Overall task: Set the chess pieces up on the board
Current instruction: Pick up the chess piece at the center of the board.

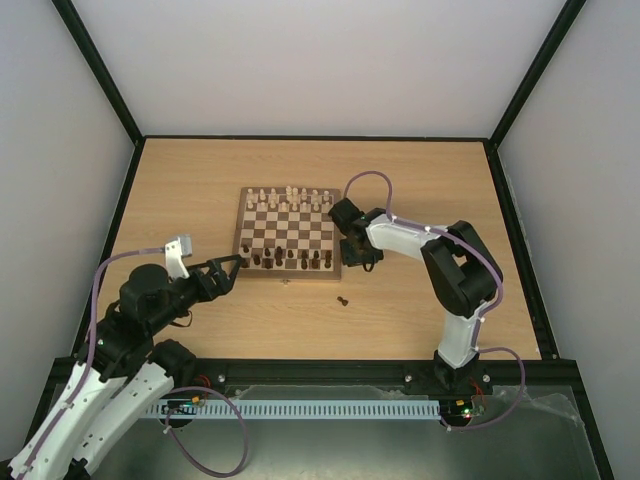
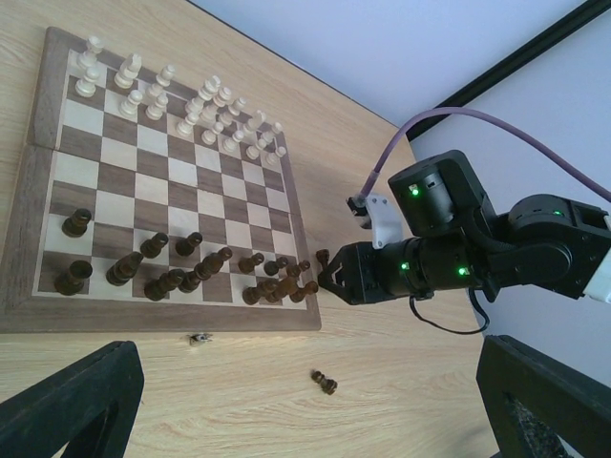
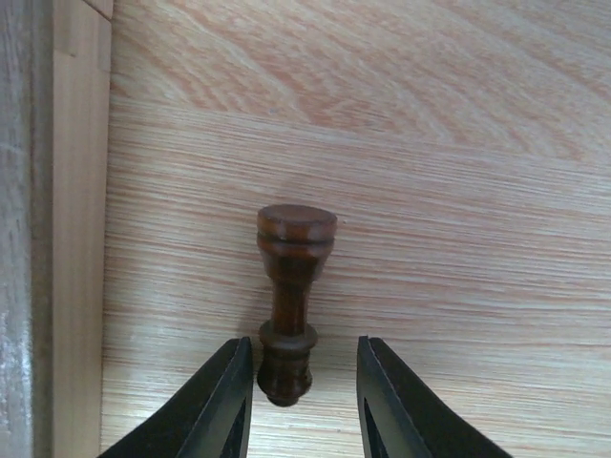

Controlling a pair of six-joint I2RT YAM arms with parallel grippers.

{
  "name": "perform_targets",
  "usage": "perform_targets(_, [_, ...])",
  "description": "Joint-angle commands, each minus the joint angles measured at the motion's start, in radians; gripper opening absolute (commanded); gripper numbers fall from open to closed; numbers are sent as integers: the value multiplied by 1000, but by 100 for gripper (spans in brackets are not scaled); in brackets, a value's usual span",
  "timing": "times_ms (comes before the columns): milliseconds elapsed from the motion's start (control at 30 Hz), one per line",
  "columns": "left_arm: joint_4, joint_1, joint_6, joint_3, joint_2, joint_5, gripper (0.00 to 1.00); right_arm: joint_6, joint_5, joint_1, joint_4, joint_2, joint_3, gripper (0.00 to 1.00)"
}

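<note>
Pickup is judged under way for a piece (image 3: 289, 305) laid just right of the board (image 3: 29, 239). Its long axis is pointed away from the right gripper (image 3: 305, 348), base farthest. The jaws are set apart around its head, unclamped; closing is needed. The left gripper (image 1: 225, 272) is spread wide.

My right gripper (image 3: 304, 382) is sitting w/ a dark brown piece (image 3: 291, 286) btwn its fingers (image 3: 215, 410), left one touching it, gap on the rt. Board frame (image 3: 29, 239) is showing at far left, tabletop (image 3: 430, 191) lying underneath.
</note>
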Motion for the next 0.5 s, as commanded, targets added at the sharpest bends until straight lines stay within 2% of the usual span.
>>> perform_targets(0, [27, -3, 16, 9, 9, -1, 99, -13, -13, -13, 8, 33, 19, 30])
perform_targets(67, [29, -2, 15, 8, 11, -1, 99, -16, -24, -22, 14, 41, 18, 23])
perform_targets(300, [36, -3, 15, 1, 23, 13, 99, -22, -40, -31, 28, 29, -13, 7])
perform_targets(467, [58, -3, 23, -11, 52, 64, 99, -24, -45, -32, 13, -136, -65, 4])
